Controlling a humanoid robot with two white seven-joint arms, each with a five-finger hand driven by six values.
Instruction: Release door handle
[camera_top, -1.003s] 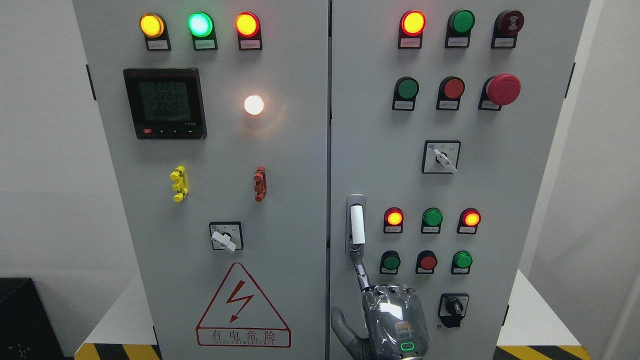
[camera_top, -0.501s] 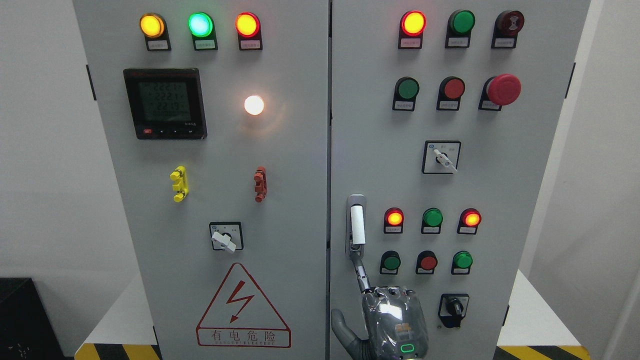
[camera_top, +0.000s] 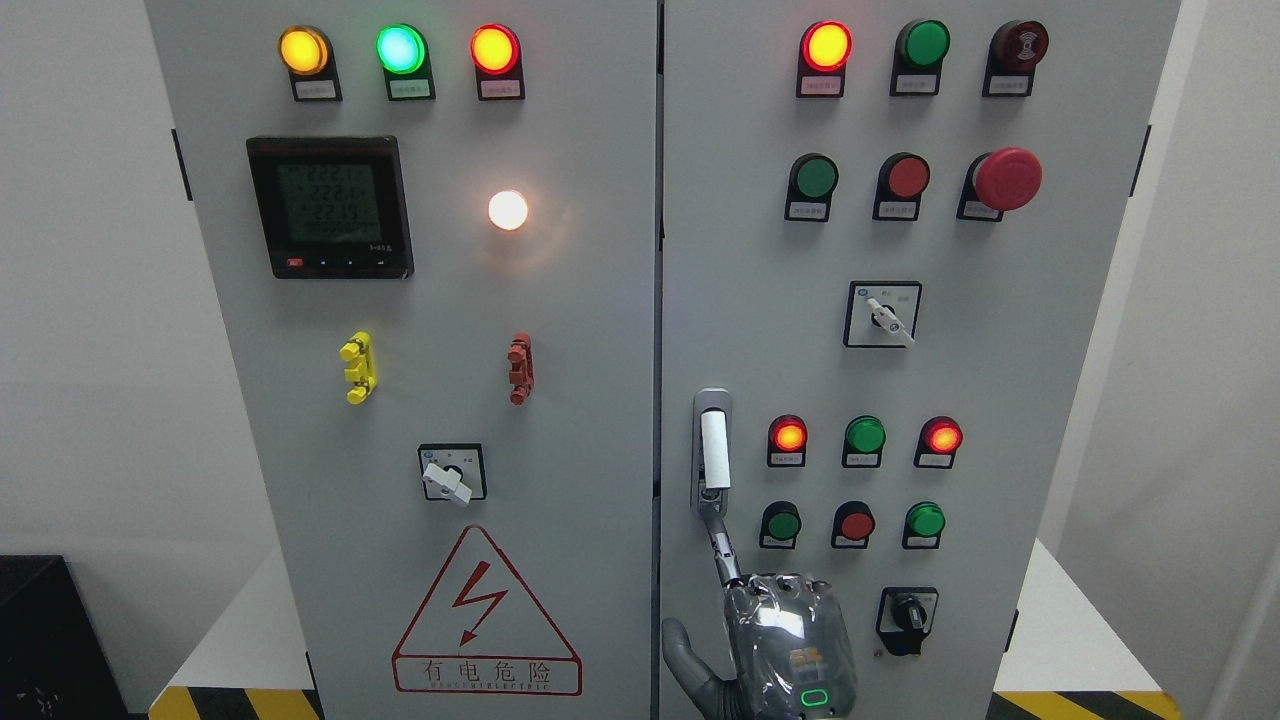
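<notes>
A robot hand (camera_top: 775, 640) reaches one extended finger (camera_top: 718, 535) up to the door handle (camera_top: 714, 452), grasping nothing. Withdrawing crookedly could snag the handle's lower end.

One camera is supplying the single view, sitting on the robot's head and facing straight ahead, almost square-on, at the grey electrical cabinet (camera_top: 560, 300). It is standing close: the two doors are filling most of the frame, and the cabinet's top and foot are running out past the picture edges. The seam between the doors (camera_top: 659, 250) is lying almost at the middle of the picture. The camera is looking slightly downward, since the cabinet sides are converging toward the bottom. White wall (camera_top: 80, 300) is showing on both flanks, and yellow-black hazard tape (camera_top: 235, 703) on the floor is entering at the lower corners. A robot hand (camera_top: 790, 640) is rising into view from the bottom edge, right of centre.
</notes>
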